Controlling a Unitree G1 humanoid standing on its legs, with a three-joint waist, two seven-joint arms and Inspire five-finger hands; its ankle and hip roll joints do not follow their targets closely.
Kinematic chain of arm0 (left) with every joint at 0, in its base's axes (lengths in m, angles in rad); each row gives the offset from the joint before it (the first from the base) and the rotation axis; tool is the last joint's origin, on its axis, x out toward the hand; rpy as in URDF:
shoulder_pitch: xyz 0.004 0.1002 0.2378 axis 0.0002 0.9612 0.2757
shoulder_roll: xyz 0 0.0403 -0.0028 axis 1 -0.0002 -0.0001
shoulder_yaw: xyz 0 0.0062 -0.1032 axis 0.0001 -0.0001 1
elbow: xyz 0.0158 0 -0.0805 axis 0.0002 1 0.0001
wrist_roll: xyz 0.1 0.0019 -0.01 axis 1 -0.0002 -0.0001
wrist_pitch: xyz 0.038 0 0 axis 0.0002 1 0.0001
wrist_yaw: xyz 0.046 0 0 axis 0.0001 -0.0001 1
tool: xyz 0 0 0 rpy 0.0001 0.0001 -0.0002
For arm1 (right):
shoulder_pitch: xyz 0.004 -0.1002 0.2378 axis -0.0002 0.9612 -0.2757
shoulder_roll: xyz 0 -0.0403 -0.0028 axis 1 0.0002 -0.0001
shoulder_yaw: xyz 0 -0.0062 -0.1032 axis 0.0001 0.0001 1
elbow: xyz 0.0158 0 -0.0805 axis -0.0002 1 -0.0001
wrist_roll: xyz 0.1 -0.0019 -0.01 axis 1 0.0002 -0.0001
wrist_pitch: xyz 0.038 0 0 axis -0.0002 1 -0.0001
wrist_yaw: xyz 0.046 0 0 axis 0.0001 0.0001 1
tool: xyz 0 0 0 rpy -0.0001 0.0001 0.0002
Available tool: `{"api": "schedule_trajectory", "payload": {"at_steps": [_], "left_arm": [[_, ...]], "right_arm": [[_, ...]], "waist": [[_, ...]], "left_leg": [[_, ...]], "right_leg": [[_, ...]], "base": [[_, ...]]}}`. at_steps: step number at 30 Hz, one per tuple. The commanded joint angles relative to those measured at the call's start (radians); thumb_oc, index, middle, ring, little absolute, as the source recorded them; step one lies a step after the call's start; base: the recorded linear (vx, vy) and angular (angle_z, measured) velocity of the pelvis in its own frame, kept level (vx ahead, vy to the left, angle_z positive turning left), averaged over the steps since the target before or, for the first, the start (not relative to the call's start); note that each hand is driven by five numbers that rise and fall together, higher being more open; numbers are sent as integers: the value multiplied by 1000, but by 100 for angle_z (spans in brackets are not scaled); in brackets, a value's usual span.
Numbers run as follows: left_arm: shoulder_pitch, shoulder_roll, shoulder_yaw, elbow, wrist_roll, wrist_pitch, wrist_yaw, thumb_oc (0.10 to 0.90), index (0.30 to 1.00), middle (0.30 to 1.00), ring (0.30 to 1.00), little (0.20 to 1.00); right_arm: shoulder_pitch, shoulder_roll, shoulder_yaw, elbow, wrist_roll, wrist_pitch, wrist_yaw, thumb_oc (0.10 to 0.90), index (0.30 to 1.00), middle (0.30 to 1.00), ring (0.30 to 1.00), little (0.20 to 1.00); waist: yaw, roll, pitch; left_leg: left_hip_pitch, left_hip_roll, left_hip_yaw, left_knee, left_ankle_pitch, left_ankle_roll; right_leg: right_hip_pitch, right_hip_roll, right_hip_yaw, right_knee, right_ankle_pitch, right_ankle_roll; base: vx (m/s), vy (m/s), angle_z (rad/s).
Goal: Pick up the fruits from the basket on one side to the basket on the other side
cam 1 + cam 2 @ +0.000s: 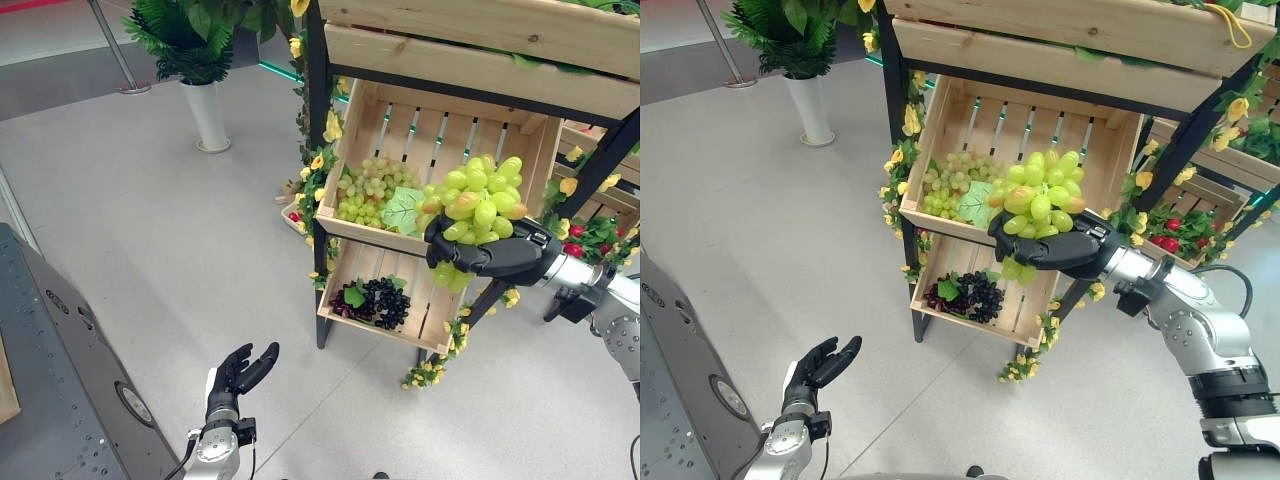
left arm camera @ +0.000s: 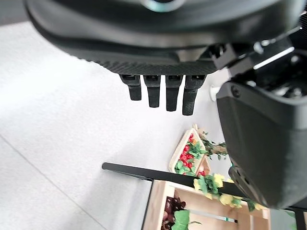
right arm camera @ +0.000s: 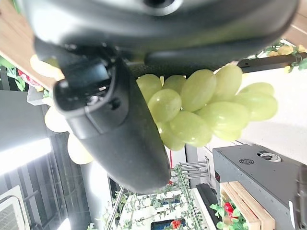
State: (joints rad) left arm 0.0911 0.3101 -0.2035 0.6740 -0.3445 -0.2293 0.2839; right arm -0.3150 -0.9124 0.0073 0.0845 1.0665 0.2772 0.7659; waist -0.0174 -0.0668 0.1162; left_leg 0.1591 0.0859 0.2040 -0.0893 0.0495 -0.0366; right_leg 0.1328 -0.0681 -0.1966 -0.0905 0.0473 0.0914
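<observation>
R hand (image 1: 490,256) curled round green grapes (image 1: 480,205), holding bunch up in front of upper crate (image 1: 345,225), a few grapes hanging below palm. More green grapes (image 1: 370,190) lying in that crate, left side. Dark grapes (image 1: 385,300) in lower crate (image 1: 335,315). L hand (image 1: 240,375) low over floor, well apart from shelf, fingers relaxed, holding nothing.
</observation>
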Motion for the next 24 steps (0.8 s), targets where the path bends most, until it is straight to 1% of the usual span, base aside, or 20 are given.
{"api": "schedule_trajectory", "payload": {"at_steps": [1,2,4,7,8,11,12,14,16,18,20,22,24], "left_arm": [[-89,65,-46,-22,74,-72,3,800,900,900,900,900],[-94,65,-53,-23,81,-72,11,800,900,900,900,900],[-98,65,-57,-24,85,-72,20,800,900,900,900,900],[-107,66,-62,-19,80,-73,32,800,900,900,900,900],[-112,67,-64,-16,87,-72,38,800,900,900,900,900],[-115,68,-65,-15,98,-70,41,800,900,900,900,900],[-115,72,-70,-12,102,-69,45,800,900,900,900,900],[-111,74,-74,-11,100,-68,45,800,900,900,900,900],[-111,81,-83,-6,95,-63,44,800,900,900,900,900],[-110,86,-86,-1,94,-63,39,800,900,900,900,900],[-110,90,-89,0,92,-63,39,800,900,900,900,900],[-112,92,-95,5,88,-62,37,800,900,900,900,900],[-110,93,-96,5,88,-66,38,800,900,900,900,900]], "right_arm": [[-235,-60,-42,108,3,-83,-70,400,300,300,300,300],[-261,-77,-19,140,-33,-82,-100,400,300,300,300,300],[-279,-85,-3,165,-56,-78,-113,400,300,300,300,300],[-334,-105,42,225,-85,-68,-163,400,300,300,300,300],[-366,-115,62,268,-123,-63,-198,400,300,300,300,300],[-407,-127,94,318,-174,-62,-237,400,300,300,300,300],[-441,-138,123,350,-203,-49,-275,400,300,300,300,300],[-481,-148,159,401,-194,-42,-290,400,300,300,300,300],[-541,-160,197,468,-215,-39,-345,400,300,300,300,300],[-586,-164,227,508,-198,-43,-374,400,300,300,300,300],[-613,-166,238,529,-202,-38,-395,400,300,300,300,300],[-682,-177,271,603,-237,-31,-430,400,300,300,300,300],[-703,-179,281,623,-259,-19,-439,400,300,300,300,300]], "waist": [[22,-49,-57],[25,-50,-58],[25,-50,-57],[30,-51,-57],[35,-52,-57],[39,-52,-55],[45,-52,-56],[49,-53,-56],[58,-52,-54],[65,-52,-55],[68,-51,-55],[78,-49,-55],[81,-49,-55]], "left_leg": [[37,-41,-4,2,-139,21],[36,-41,-8,2,-138,21],[34,-42,-8,2,-136,21],[31,-44,-14,2,-132,20],[29,-44,-15,2,-131,20],[26,-44,-20,2,-130,20],[23,-45,-25,2,-128,20],[23,-45,-25,2,-126,20],[22,-46,-30,2,-124,21],[20,-48,-33,2,-123,22],[19,-49,-36,2,-123,22],[19,-52,-44,2,-125,23],[18,-52,-46,2,-125,23]], "right_leg": [[39,5,-9,3,-64,-27],[40,5,-14,3,-63,-28],[40,5,-18,3,-62,-29],[40,5,-24,3,-61,-30],[41,5,-29,3,-60,-31],[41,5,-34,3,-61,-31],[40,5,-37,3,-60,-32],[41,5,-39,3,-60,-33],[43,4,-44,3,-60,-33],[43,4,-46,3,-59,-33],[43,4,-48,3,-59,-34],[46,3,-50,3,-60,-33],[47,3,-52,3,-60,-33]], "base": [[-36,21,6],[-31,19,5],[-34,22,4],[-38,23,3],[0,0,0],[-29,10,0],[-45,11,1],[-38,10,2],[-44,13,6],[-35,14,14],[-23,15,11],[-23,23,4],[-18,16,4]]}}
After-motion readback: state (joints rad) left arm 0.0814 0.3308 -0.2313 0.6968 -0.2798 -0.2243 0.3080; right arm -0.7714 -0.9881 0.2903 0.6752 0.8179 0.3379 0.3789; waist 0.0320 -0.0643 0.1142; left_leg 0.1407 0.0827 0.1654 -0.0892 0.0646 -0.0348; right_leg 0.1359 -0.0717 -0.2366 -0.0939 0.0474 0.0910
